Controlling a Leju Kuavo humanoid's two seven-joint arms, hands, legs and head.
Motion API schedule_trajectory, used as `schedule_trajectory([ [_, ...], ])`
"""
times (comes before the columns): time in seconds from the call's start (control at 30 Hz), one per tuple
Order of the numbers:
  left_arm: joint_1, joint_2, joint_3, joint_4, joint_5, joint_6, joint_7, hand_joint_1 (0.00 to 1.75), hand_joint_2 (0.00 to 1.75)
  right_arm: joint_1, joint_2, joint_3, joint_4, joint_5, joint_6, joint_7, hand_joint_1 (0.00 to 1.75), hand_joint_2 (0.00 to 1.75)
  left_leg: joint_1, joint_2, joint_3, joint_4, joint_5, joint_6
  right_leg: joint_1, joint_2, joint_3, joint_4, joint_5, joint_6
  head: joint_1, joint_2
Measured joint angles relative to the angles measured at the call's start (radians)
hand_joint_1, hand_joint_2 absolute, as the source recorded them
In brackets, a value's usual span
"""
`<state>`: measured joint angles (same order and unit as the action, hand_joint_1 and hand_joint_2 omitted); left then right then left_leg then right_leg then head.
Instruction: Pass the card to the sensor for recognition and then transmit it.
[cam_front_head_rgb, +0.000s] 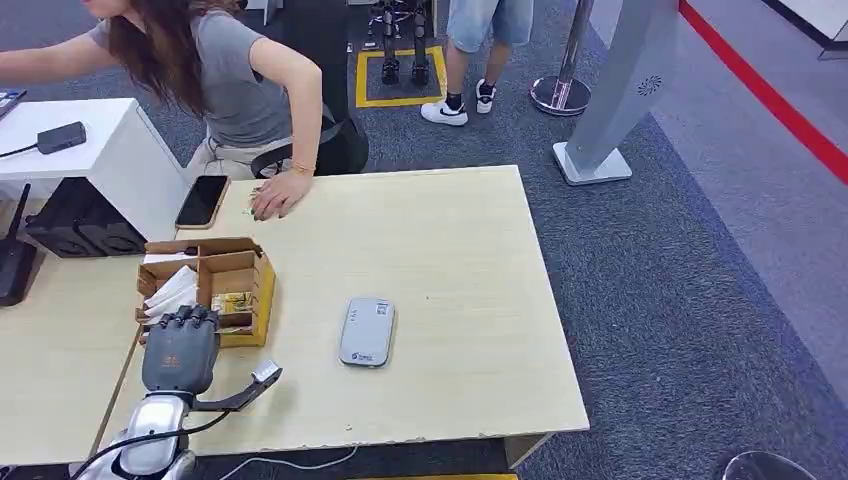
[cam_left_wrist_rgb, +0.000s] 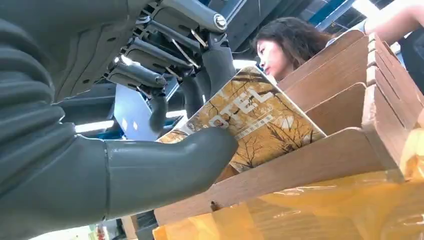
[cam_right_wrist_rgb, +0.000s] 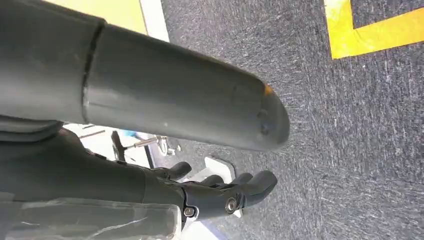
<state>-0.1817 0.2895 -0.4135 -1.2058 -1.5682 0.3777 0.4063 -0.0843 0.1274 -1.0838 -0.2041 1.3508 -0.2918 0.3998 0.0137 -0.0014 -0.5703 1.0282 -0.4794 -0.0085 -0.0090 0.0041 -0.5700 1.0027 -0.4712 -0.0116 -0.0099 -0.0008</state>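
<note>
Head view: left hand (cam_front_head_rgb: 182, 345) is reaching into the near end of the cardboard box (cam_front_head_rgb: 252, 262) at the bench's (cam_front_head_rgb: 450, 240) left edge, fingers dipping over the compartment holding cards. Grey sensor (cam_front_head_rgb: 367, 332) is lying flat mid-bench, well apart from the box, to the robot's right of it. A person (cam_front_head_rgb: 225, 75) is leaning on the far edge, one hand resting on the bench near a phone (cam_front_head_rgb: 201, 201).

Left wrist view: card (cam_left_wrist_rgb: 252, 117), yellow-brown print, is standing tilted in the box. Thumb (cam_left_wrist_rgb: 170, 162) is pressing its printed face, dark fingers (cam_left_wrist_rgb: 220, 62) are curling behind its top edge, so the card is being pinched, not yet lifted clear of the cardboard wall.

Right wrist view: right hand (cam_right_wrist_rgb: 220, 192) is hanging over grey carpet (cam_right_wrist_rgb: 350, 130), fingers stretched open, holding nothing.

Judgement for the step in hand: firm up the pinch before pulling, draw the card straight out along its tilt so it is not snagging the divider, keep the face flat, then carry it low over to the sensor. Thin card could be slipping or bowing if squeezed at one corner.
</note>
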Motion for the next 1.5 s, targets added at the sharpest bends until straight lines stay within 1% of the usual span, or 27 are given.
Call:
schedule_trajectory([
  [0.23,0.000,-0.003,0.000,0.004,0.000,0.001,0.000,1.06,1.75,0.000,0.000,0.000,0.000,0.000,0.000,0.000,0.00,0.00,0.000,0.000,0.000,0.000,0.000,0.000,0.000,0.000,0.000,0.000,0.000,0.000,0.000,0.000],
  [0.27,0.000,-0.003,0.000,0.004,0.000,0.001,0.000,1.12,1.75,0.000,0.000,0.000,0.000,0.000,0.000,0.000,0.00,0.00,0.000,0.000,0.000,0.000,0.000,0.000,0.000,0.000,0.000,0.000,0.000,0.000,0.000,0.000],
  [0.3,0.000,-0.003,0.000,0.004,0.000,0.001,0.000,1.20,1.75,0.000,0.000,0.000,0.000,0.000,0.000,0.000,0.00,0.00,0.000,0.000,0.000,0.000,0.000,0.000,0.000,0.000,0.000,0.000,0.000,0.000,0.000,0.000],
  [0.4,-0.001,-0.004,0.000,0.005,0.000,0.002,0.000,1.05,1.75,0.000,0.000,0.000,0.000,0.000,0.000,0.000,0.00,0.00,0.000,0.000,0.000,0.000,0.000,-0.001,0.000,0.000,0.000,0.000,0.000,0.000,0.000,0.000],
  [0.43,-0.001,-0.004,0.000,0.005,0.000,0.002,0.000,1.06,1.75,0.000,0.000,0.000,0.000,0.000,0.000,0.000,0.00,0.00,0.000,0.000,0.000,0.000,0.000,-0.001,0.000,0.000,0.000,0.000,0.000,0.000,0.000,0.000],
  [0.6,-0.001,-0.004,0.000,0.005,0.000,0.002,0.000,1.05,1.75,0.000,0.000,0.000,0.000,0.000,0.000,0.000,0.00,0.00,0.000,0.000,0.000,0.000,0.000,-0.001,0.000,0.000,0.000,0.000,0.000,0.000,0.000,0.000],
  [0.67,-0.001,-0.005,0.000,0.005,0.000,0.002,0.000,1.10,1.75,0.000,0.000,0.000,0.000,0.000,0.000,0.000,0.00,0.00,0.000,0.000,0.000,0.000,0.000,-0.001,0.000,0.000,0.000,0.000,0.000,0.000,0.000,0.000],
  [0.7,-0.001,-0.005,0.000,0.005,0.000,0.002,0.000,0.99,1.75,0.000,0.000,0.000,0.000,0.000,0.000,0.000,0.00,0.00,0.000,0.000,0.000,0.000,0.000,-0.001,0.000,0.000,0.000,0.000,0.000,0.000,0.000,0.000],
  [0.73,-0.001,-0.005,0.000,0.005,0.000,0.002,0.000,1.62,1.75,0.000,0.000,0.000,0.000,0.000,0.000,0.000,0.00,0.00,0.000,0.000,0.000,0.000,0.000,-0.001,0.000,0.000,0.000,0.000,0.000,0.000,0.000,0.000],
  [0.77,0.000,-0.005,0.000,0.005,0.000,0.002,-0.002,1.66,1.75,0.000,0.000,0.000,0.000,0.000,-0.001,-0.002,0.00,0.00,0.000,0.000,0.000,0.000,0.000,-0.001,0.000,0.000,0.000,0.000,0.000,0.000,0.000,0.000],
  [0.83,0.000,-0.007,0.000,0.005,0.000,0.005,-0.012,1.66,1.75,0.000,0.000,0.000,0.000,0.000,-0.001,-0.003,0.00,0.00,0.000,0.000,0.000,0.000,0.000,-0.001,0.000,0.000,0.000,0.000,0.000,0.000,0.000,0.000],
  [0.9,0.000,-0.009,0.000,0.005,0.000,0.008,-0.012,1.75,1.75,0.000,0.000,0.000,0.000,0.000,-0.001,-0.003,0.00,0.00,0.000,0.000,0.000,0.000,0.000,-0.001,0.000,0.000,0.000,0.000,0.000,0.000,0.000,0.000],
  [1.03,0.000,-0.012,0.000,0.005,0.000,0.023,-0.013,1.75,1.75,0.000,0.000,0.000,0.000,0.000,-0.001,-0.003,0.00,0.00,0.000,0.000,0.000,0.000,0.000,-0.001,0.000,0.000,0.000,0.000,0.000,0.000,0.000,0.000],
  [1.37,0.000,-0.019,0.000,0.005,0.000,0.029,-0.016,1.75,1.75,0.000,0.000,0.000,0.000,-0.001,-0.001,-0.003,0.00,0.00,0.000,0.000,0.000,0.000,0.000,-0.001,0.000,0.000,0.000,0.000,0.000,0.000,0.000,0.000],
  [1.5,0.000,-0.023,0.000,-0.004,0.000,0.029,-0.041,1.75,1.75,0.000,0.000,0.000,0.000,-0.002,-0.001,-0.003,0.00,0.00,0.000,0.000,0.000,0.000,0.000,-0.001,0.000,0.000,0.000,0.000,0.000,0.000,0.000,0.000],
])
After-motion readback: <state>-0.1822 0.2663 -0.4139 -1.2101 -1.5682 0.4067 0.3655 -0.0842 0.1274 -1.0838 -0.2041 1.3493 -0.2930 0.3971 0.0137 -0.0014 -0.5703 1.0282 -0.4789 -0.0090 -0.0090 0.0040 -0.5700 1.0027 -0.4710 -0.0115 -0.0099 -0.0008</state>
